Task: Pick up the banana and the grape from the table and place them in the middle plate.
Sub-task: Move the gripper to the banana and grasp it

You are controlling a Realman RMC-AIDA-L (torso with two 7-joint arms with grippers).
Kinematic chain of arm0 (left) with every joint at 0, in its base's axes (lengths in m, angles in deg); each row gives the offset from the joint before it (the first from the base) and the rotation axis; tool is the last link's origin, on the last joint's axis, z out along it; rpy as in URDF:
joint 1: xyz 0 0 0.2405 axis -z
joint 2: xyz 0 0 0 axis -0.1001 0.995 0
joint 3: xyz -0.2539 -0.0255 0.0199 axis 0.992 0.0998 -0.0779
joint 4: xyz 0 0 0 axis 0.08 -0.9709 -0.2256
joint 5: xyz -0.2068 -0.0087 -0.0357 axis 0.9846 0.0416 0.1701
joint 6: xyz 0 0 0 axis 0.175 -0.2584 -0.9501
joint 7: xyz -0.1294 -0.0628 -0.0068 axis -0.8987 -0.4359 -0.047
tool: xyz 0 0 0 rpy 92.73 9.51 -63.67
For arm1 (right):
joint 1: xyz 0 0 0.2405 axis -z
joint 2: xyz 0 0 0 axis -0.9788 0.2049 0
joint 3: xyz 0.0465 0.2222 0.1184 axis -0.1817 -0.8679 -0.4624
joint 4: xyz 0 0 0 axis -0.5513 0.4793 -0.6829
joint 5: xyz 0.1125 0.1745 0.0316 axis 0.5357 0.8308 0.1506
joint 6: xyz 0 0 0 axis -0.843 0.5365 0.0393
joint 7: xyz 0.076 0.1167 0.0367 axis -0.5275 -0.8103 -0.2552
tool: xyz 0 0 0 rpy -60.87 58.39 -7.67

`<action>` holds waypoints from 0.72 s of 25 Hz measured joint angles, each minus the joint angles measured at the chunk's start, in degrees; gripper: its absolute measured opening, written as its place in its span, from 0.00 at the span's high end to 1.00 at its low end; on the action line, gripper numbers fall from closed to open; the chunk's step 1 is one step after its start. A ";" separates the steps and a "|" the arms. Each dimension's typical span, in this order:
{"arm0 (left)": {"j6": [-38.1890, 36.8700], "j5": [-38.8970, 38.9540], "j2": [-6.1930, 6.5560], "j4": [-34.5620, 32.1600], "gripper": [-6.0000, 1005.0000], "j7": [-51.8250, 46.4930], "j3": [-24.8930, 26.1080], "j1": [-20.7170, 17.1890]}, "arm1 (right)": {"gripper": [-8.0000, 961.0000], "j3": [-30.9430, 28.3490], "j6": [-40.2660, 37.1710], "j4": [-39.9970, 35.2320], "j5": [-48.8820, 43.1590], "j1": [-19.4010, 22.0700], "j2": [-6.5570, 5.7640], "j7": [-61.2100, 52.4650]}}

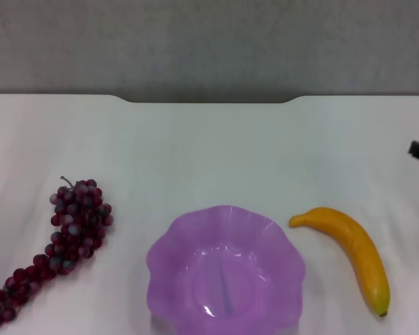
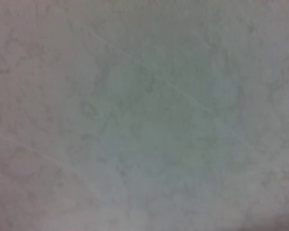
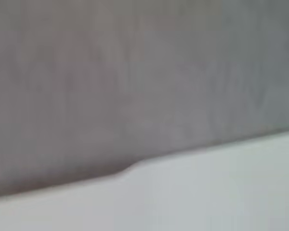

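Head view: nothing is yet grasped; claw states cannot be told.
Curved yellow banana [image 1: 352,250] and dark red-purple grape bunch [image 1: 63,241] flank the empty scalloped translucent purple plastic plate [image 1: 169,246]; a reach is needed next.

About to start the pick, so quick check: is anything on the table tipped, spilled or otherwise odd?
Nothing stands out. The grape lies whole on the table left of the middle plate, the banana lies right of it, both apart from its rim. The plate sits upright and empty. Only dark slivers of each arm show at the head view's side edges.
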 joint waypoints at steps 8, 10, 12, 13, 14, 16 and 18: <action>2.83 0.03 -0.49 0.07 0.39 1.63 0.98 1.41 | 0.29 0.46 9.80 3.10 -13.42 -7.65 0.02 -7.55; 2.85 0.04 -0.48 0.06 0.39 1.64 0.98 1.59 | 0.29 0.90 11.14 3.08 -14.20 -8.16 0.03 -7.58; 2.86 0.04 -0.47 -0.01 0.39 1.65 1.01 1.66 | 0.29 1.19 13.34 2.73 -14.82 -8.70 0.08 -7.67; 2.87 0.04 -0.47 -0.01 0.39 1.66 1.03 1.66 | 0.29 1.28 14.66 2.48 -15.05 -8.98 0.11 -7.69; 2.88 0.04 -0.46 0.01 0.39 1.66 1.06 1.63 | 0.29 1.47 16.06 2.19 -15.34 -9.15 0.12 -7.77; 2.88 0.04 -0.45 0.16 0.39 1.66 1.11 1.54 | 0.29 2.01 18.08 1.46 -16.53 -9.29 0.13 -8.65; 2.89 0.04 -0.45 0.33 0.39 1.62 1.20 1.40 | 0.29 2.92 20.03 0.22 -19.36 -9.36 0.14 -11.02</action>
